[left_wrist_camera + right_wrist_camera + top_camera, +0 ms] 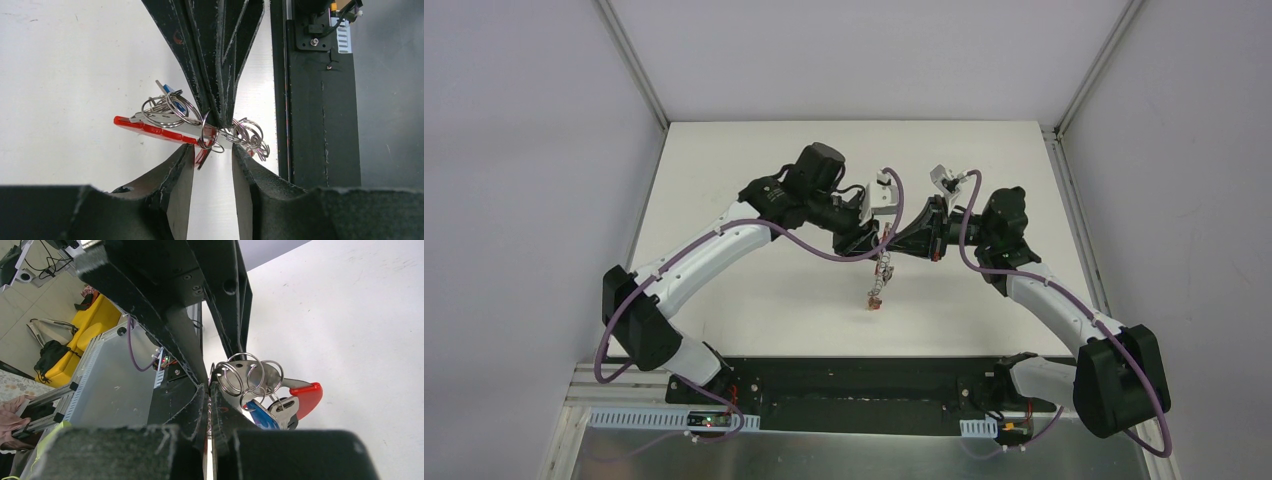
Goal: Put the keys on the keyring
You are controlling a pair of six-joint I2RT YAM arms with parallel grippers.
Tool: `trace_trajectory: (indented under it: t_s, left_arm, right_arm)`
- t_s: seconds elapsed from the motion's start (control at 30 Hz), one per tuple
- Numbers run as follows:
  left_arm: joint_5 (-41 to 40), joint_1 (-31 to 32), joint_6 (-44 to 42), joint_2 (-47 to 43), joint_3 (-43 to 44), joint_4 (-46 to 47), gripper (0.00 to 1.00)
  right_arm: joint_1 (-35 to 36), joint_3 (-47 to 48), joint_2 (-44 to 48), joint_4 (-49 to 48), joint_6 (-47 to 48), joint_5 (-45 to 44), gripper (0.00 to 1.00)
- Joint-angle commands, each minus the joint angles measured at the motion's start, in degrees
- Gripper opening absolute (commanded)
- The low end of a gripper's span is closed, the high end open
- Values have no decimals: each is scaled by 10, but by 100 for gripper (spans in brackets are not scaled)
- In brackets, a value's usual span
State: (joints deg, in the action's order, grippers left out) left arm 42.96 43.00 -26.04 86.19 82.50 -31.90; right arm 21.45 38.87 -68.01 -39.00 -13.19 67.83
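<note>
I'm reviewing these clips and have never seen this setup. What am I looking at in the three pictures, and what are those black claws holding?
These are two robot arms bolted at the near edge of a white table. The overhead view looks down from behind them; the other two pictures come from small cameras on each wrist, so the black wedges at the bottom of each are that arm's own fingers.

The left gripper and the right gripper meet nose to nose above the table. The right one pinches the keyring, a tangle of grey metal rings, with a red-headed and a blue-headed key among them. In the left wrist view the right arm's fingers are closed on the rings, and the left's sit either side of the bunch. A chain of rings and tags dangles below.
</note>
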Motion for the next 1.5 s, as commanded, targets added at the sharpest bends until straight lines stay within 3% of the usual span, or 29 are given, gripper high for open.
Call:
trace_trajectory:
  t_s: [0.0,0.5,0.77,1.03,1.13,1.3,1.47]
  left_arm:
    - [16,-10,-3,-29,4,12,35]
    - [90,-16,65,0,13,50,34]
    - [100,-27,82,2,5,57,20]
    - [104,-31,101,8,20,62,0]
    - [104,-31,116,12,27,58,0]
    - [67,-29,102,20,66,-25,0]
    - [-12,-20,52,56,155,-177,0]
  right_arm:
    - [-4,9,7,-37,12,6,0]
    - [-4,9,9,-27,20,8,0]
    - [-5,10,9,-24,22,7,0]
    - [-5,10,2,-10,36,6,0]
    - [-5,10,2,0,49,5,0]
    - [-5,16,11,57,117,3,2]
    - [-4,31,15,109,164,0,15]
